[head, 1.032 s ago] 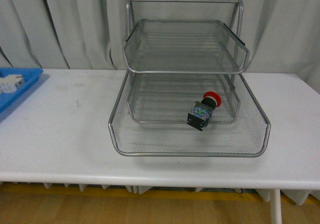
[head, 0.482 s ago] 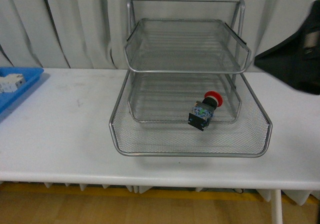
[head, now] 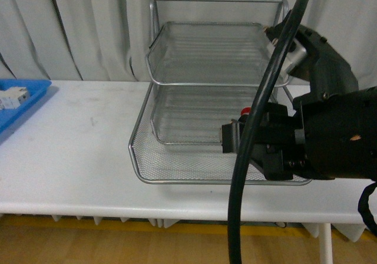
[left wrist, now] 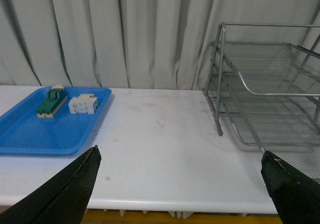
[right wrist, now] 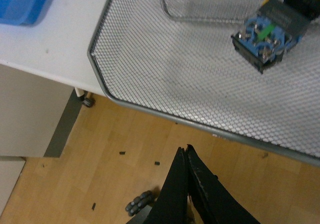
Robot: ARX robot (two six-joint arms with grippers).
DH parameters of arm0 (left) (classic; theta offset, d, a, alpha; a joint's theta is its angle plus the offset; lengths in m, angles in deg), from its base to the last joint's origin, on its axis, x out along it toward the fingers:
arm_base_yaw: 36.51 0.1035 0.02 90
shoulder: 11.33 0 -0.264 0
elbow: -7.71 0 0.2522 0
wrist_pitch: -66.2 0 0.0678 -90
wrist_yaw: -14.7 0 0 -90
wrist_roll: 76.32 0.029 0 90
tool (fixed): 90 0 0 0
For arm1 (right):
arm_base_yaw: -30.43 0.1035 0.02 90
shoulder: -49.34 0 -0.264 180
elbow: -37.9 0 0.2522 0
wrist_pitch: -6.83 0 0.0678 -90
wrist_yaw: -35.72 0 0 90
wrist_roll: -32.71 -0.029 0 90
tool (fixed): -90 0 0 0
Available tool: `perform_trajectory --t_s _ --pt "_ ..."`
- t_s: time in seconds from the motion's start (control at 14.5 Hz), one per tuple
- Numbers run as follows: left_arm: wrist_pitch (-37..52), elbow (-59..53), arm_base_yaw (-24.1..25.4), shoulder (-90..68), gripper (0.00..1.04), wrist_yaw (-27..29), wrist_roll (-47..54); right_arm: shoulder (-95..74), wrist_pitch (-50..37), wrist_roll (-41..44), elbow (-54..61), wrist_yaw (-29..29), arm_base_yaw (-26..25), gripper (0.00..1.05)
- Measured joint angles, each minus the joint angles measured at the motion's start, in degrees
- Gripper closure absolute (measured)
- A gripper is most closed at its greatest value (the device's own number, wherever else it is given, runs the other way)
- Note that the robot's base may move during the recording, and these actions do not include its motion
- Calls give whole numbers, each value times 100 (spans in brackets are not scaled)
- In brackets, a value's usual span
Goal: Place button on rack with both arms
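Button [right wrist: 268, 30] placement first: I see it lying on its side on the mesh floor of the rack's [head: 177, 172] bottom tier, toward that tier's right half, blue-green base facing the front rim. In the front view my right arm [head: 330, 137] fills the right side and covers most of the button; only a sliver of red cap shows past it. The right gripper [right wrist: 186, 154] has its fingers pressed together, empty, and from its wrist camera it sits outside the rack's front rim, over the wooden floor, well apart from the button. The left gripper [left wrist: 180, 184] is spread wide, only the two dark fingertips [left wrist: 75, 184] showing at the corners of its view, holding nothing; it is held level in front of the bench, short of its front edge, facing the gap between the blue tray [left wrist: 30, 134] near the left end and the rack. On the tray lie a green-and-cream block [left wrist: 51, 102] and a white part [left wrist: 83, 104]. I can read no writing or labels anywhere.
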Motion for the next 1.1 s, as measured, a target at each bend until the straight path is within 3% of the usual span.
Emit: perform_trajectory --t_s 0.48,1.1 --pt "0 0 0 0 7 2 0 -883 282 13 -22 -63 203 103" --pt "0 0 0 0 7 0 0 -2033 957 267 -1362 118 -131 103"
